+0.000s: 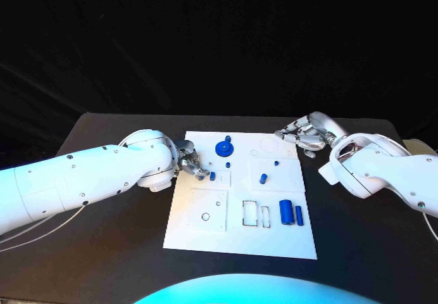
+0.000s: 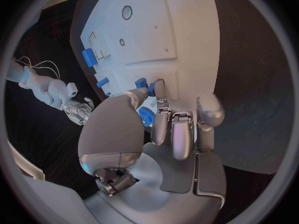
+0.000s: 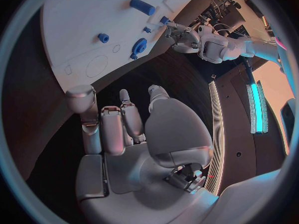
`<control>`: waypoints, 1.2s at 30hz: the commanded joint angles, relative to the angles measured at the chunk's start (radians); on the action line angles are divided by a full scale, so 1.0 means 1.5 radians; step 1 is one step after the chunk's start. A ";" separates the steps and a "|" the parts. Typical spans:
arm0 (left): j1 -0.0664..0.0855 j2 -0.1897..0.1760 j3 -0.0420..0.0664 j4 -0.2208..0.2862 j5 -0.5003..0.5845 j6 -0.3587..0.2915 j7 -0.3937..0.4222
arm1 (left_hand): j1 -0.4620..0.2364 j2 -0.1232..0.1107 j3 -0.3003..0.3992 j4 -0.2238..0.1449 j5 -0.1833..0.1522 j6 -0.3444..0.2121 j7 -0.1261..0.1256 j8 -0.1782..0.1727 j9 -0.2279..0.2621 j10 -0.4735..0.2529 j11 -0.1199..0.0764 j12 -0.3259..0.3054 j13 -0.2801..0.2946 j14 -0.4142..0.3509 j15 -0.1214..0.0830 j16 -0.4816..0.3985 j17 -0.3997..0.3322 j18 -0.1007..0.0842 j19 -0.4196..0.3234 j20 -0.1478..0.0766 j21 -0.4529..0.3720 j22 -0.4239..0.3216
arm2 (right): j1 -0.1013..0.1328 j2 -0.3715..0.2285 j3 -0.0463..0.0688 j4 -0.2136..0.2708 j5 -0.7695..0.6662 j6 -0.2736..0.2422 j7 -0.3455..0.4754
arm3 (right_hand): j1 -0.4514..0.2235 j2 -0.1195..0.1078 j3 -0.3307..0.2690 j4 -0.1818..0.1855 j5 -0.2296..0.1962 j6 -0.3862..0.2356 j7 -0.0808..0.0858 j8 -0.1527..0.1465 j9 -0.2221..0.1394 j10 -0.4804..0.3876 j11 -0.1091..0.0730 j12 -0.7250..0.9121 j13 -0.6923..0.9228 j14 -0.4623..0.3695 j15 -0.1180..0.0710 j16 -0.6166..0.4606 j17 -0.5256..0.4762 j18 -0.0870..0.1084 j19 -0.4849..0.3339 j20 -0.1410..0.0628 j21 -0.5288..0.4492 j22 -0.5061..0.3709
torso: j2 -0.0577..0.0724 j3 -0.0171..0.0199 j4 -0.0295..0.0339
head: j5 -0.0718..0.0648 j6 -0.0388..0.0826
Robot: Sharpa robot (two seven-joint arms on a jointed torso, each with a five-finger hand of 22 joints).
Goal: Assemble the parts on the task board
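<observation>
1. The black counter (image 1: 109,209) carries everything before me.
2. The white task board (image 1: 239,235) lies in the middle of it, between my two arms.
3. My left hand (image 1: 189,163) hovers at the board's left edge, fingers curled down over a small blue peg (image 1: 212,176) standing there; in my left wrist view the fingertips (image 2: 159,86) touch that peg (image 2: 141,83), but I cannot tell whether they actually hold it.
4. My right hand (image 1: 299,135) hovers off the board's far right corner, fingers loosely apart, holding nothing.
5. A blue gear (image 1: 225,148) sits near the board's far edge.
6. A blue cylinder (image 1: 287,211) and a slimmer blue bar (image 1: 299,215) lie side by side toward the near right.
7. Another small blue peg (image 1: 262,178) stands mid-board.
</observation>
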 commanded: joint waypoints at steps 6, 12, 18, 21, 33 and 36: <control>-0.003 -0.001 -0.003 -0.002 -0.006 0.016 -0.009 | 0.071 0.013 0.055 -0.031 0.007 -0.007 0.003 -0.009 -0.001 -0.003 0.001 -0.002 0.013 0.066 -0.006 0.004 0.163 -0.005 0.000 0.001 0.001 -0.003 | 0.000 0.001 0.000 0.000 -0.002 0.000 0.006 | -0.003 0.002 -0.004 0.000 0.003 -0.001 -0.002 0.004 0.001 -0.003 0.001 -0.001 0.001 0.027 -0.005 0.000 0.001 0.007 0.001 0.000 0.002 0.001 | 0.000 0.0000 0.0003 | 0.000 -0.001; -0.003 -0.002 -0.003 -0.001 -0.007 0.019 -0.008 | 0.079 -0.006 0.133 -0.050 0.006 -0.009 0.009 -0.004 0.005 -0.002 0.006 -0.005 0.013 0.066 0.000 0.004 0.162 -0.005 0.000 0.005 0.003 -0.001 | 0.000 0.001 0.000 0.000 -0.002 0.000 0.005 | -0.003 0.002 -0.004 0.000 0.003 -0.001 -0.002 0.004 0.001 -0.003 0.001 -0.001 0.001 0.027 -0.005 0.000 0.001 0.007 0.001 0.000 0.002 0.001 | 0.000 0.0001 0.0002 | 0.000 -0.002; -0.003 -0.003 -0.003 0.001 -0.007 0.020 -0.008 | 0.076 -0.011 0.149 -0.057 0.005 -0.009 0.009 -0.001 0.007 -0.002 0.006 -0.005 0.013 0.066 0.000 0.004 0.163 -0.005 0.001 0.005 0.004 0.001 | 0.000 0.001 0.000 0.000 -0.003 0.001 0.005 | -0.003 0.002 -0.004 0.000 0.003 -0.001 -0.002 0.004 0.001 -0.003 0.001 -0.001 0.001 0.027 -0.005 0.000 0.001 0.007 0.001 0.000 0.002 0.001 | 0.000 0.0002 -0.0001 | 0.001 -0.002; -0.003 -0.003 -0.003 0.001 -0.007 0.021 -0.008 | 0.076 -0.011 0.152 -0.058 0.005 -0.009 0.009 -0.001 0.008 -0.001 0.006 -0.005 0.014 0.066 0.000 0.004 0.163 -0.005 0.001 0.006 0.004 0.002 | 0.000 0.001 0.000 0.000 -0.003 0.001 0.005 | -0.003 0.002 -0.004 0.000 0.003 -0.001 -0.002 0.004 0.001 -0.003 0.001 -0.001 0.001 0.027 -0.005 0.000 0.001 0.007 0.001 0.000 0.002 0.001 | 0.000 0.0004 -0.0003 | 0.001 -0.002; -0.003 -0.005 -0.003 0.005 -0.011 0.038 -0.011 | 0.071 -0.019 0.168 -0.068 0.005 -0.006 0.009 0.003 0.011 0.005 0.006 0.001 0.023 0.068 0.000 0.007 0.169 -0.006 0.004 0.006 0.008 0.008 | 0.000 0.000 0.000 0.000 -0.003 0.002 0.004 | -0.003 0.002 -0.004 0.000 0.003 -0.001 -0.002 0.004 0.001 -0.003 0.001 -0.001 0.001 0.027 -0.005 0.000 0.001 0.007 0.001 0.000 0.002 0.001 | 0.000 0.0002 0.0000 | 0.001 -0.003; -0.003 -0.007 -0.002 0.006 -0.013 0.042 -0.012 | 0.070 -0.021 0.171 -0.070 0.004 -0.005 0.009 0.004 0.011 0.007 0.006 0.003 0.026 0.068 0.000 0.008 0.171 -0.007 0.005 0.006 0.009 0.011 | 0.000 0.001 0.000 -0.001 -0.003 0.003 0.003 | -0.003 0.003 -0.005 -0.001 0.003 -0.002 -0.002 0.004 0.001 -0.003 0.001 -0.001 0.001 0.027 -0.005 0.000 0.000 0.007 0.001 0.000 0.001 0.000 | 0.000 0.0003 0.0003 | 0.002 -0.004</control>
